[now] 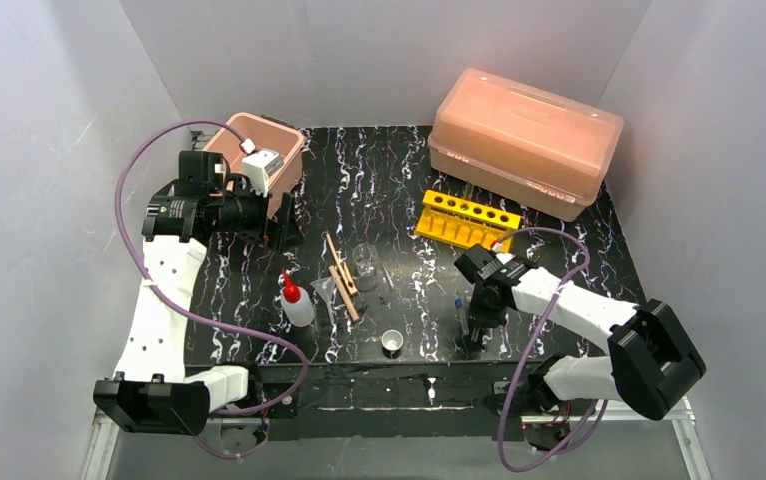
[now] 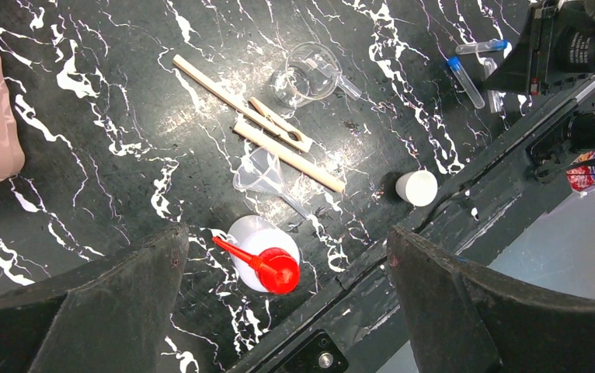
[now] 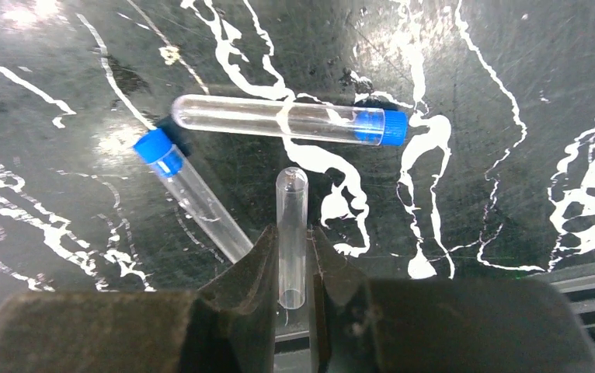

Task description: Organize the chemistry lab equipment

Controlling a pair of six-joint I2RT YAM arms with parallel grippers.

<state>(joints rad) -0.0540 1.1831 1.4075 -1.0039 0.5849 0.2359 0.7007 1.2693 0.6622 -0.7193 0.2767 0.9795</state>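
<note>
My right gripper (image 3: 292,237) is shut on a clear tube with no cap (image 3: 292,194), holding it just above the table. Two blue-capped tubes lie beside it, one crosswise (image 3: 287,120) and one slanting left (image 3: 193,194). My left gripper (image 2: 287,235) is wide open and empty, high above the white squeeze bottle with the red nozzle (image 2: 263,260). From above, the bottle (image 1: 297,302), wooden clamps (image 1: 342,275), glass beaker (image 1: 366,262) and white cup (image 1: 392,342) sit mid-table. The yellow rack (image 1: 467,220) stands empty behind my right gripper (image 1: 479,328).
A big pink lidded box (image 1: 524,140) stands at the back right. A small pink bin (image 1: 259,150) sits at the back left beside my left gripper (image 1: 277,232). A clear funnel (image 2: 259,172) lies by the clamps (image 2: 279,136). The table's front edge (image 1: 429,385) is near the cup.
</note>
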